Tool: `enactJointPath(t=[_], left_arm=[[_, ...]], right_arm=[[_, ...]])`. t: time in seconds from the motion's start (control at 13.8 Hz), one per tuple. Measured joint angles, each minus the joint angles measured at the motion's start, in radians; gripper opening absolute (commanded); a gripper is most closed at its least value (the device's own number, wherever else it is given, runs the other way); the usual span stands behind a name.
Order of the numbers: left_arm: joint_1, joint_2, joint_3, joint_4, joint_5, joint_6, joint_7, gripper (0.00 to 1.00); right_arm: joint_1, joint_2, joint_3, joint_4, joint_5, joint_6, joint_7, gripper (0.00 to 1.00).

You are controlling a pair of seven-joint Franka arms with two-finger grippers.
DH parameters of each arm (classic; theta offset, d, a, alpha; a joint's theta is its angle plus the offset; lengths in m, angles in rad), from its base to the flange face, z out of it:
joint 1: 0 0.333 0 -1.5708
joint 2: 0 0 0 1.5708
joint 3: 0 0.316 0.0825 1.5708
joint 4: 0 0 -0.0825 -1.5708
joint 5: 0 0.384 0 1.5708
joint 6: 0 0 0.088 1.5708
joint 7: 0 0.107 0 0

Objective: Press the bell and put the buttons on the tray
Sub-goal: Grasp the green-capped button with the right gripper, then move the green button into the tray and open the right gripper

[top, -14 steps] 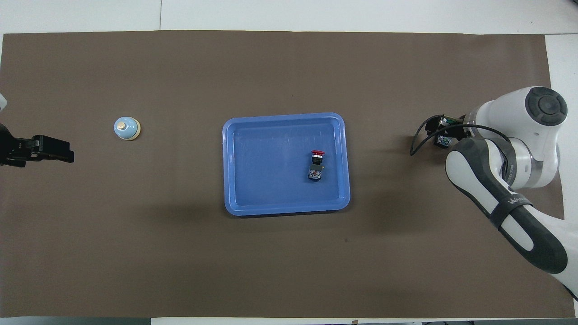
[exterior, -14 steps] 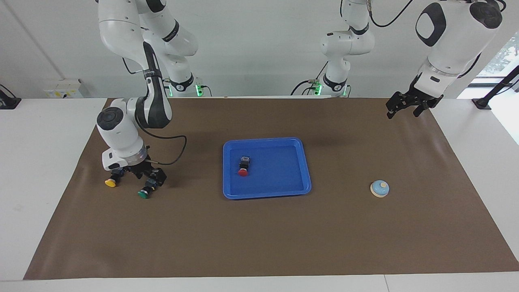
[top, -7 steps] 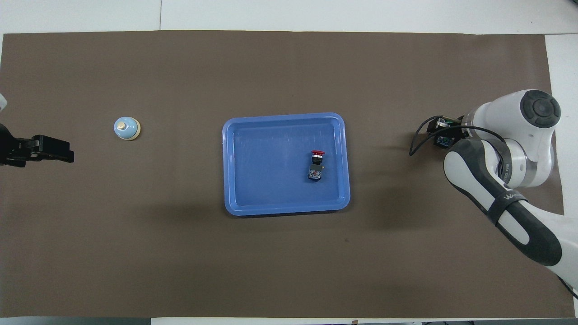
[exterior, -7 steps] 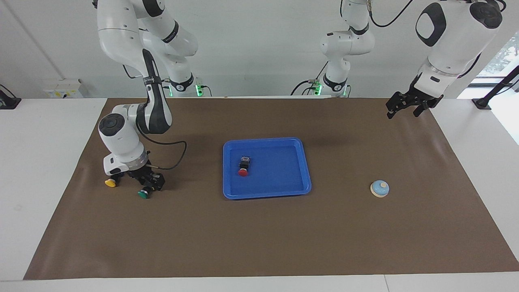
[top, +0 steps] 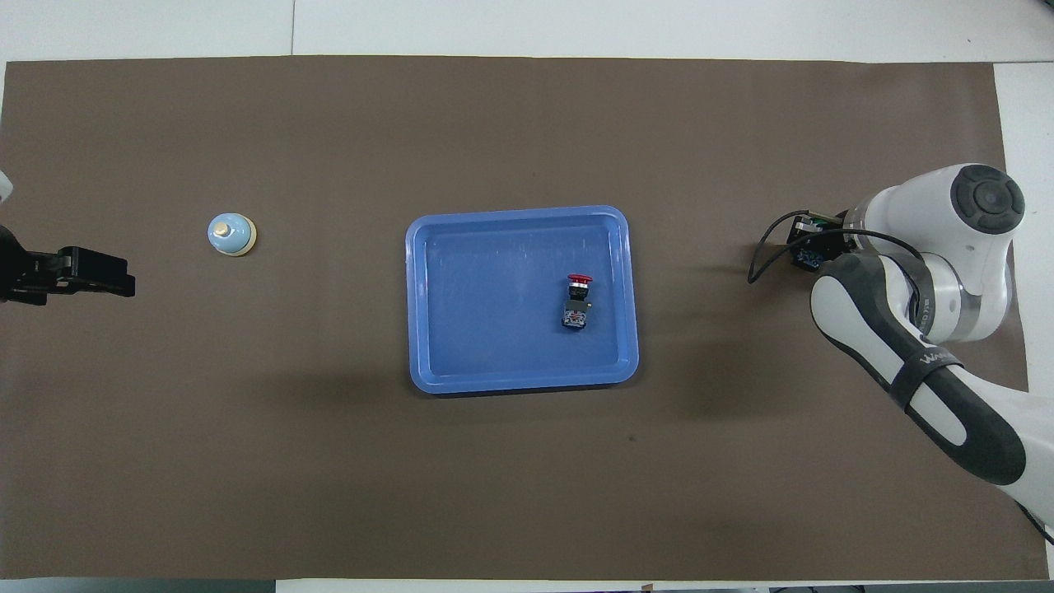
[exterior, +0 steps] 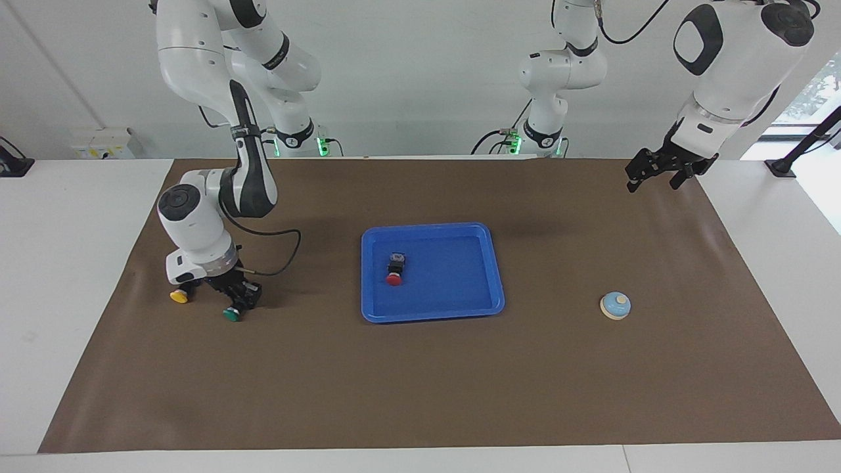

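We list the tray [exterior: 494, 276] at the middle of the mat [exterior: 420, 394], with one button [exterior: 395, 269] lying on its side in it, toward the right arm's end. Toward that same end, well apart from the tray, we find two more buttons [exterior: 179, 295] [exterior: 234, 311] on the mat, side by side, with the right gripper [exterior: 231, 293] down at the one nearer the tray. The bell [exterior: 615, 305] we enter on the mat toward the left arm's end, slightly farther from the robots than the tray's middle; the left gripper [exterior: 650, 172] hangs over the mat near the middle of that end's edge.
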Motion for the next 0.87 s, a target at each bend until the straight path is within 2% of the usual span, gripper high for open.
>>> enactJointPath(t=[0.15,0.36,0.65,0.87], left_arm=[[0.000,0.000,0.000,0.000,0.000,0.000,0.000,1.00],[0.000,0.000,0.000,0.000,0.000,0.000,0.000,1.00],[0.000,0.000,0.000,0.000,0.000,0.000,0.000,1.00],[0.000,0.000,0.000,0.000,0.000,0.000,0.000,1.00]], right_arm=[[0.008,0.000,0.004,0.020,-0.001,-0.033,0.000,0.00],[0.066,-0.010,0.012,0.114,0.002,-0.181,0.001,0.00],[0.230,-0.043,0.021,0.251,0.026,-0.372,0.084,0.00],[0.381,-0.045,0.023,0.316,0.040,-0.422,0.211,0.00]])
